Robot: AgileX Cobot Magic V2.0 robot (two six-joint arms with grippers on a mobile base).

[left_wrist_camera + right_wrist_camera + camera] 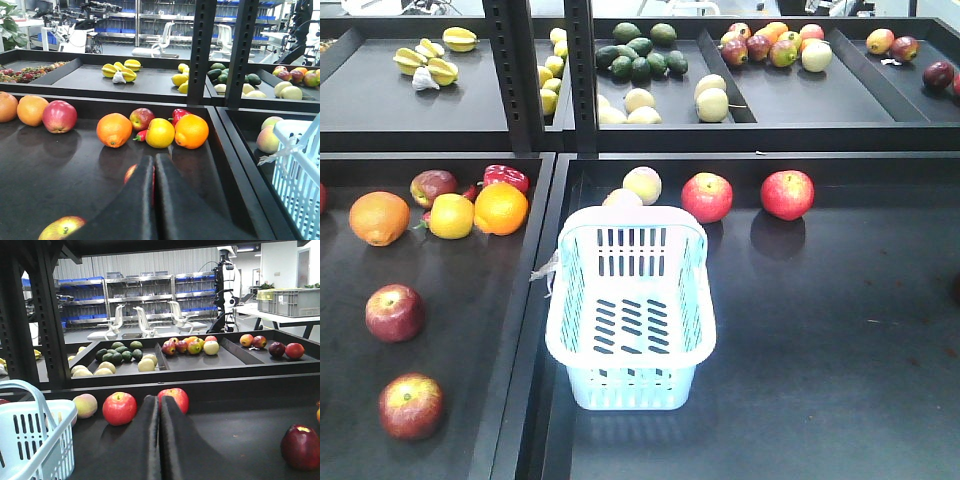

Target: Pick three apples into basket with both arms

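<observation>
Left gripper [153, 159]: clenched, fingers touching
Right gripper [160, 400]: clenched likewise
Basket [630, 362]: bare slotted floor
Apple [129, 173]: half hidden behind left fingers

Apple [130, 173] half hidden behind left claw [154, 158], basket [50, 407] cut by right edge

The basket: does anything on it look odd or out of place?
Only a scrap of clear plastic tied at the left rim of the basket, hanging loose. The basket stands upright and empty, with no visible damage.
</observation>
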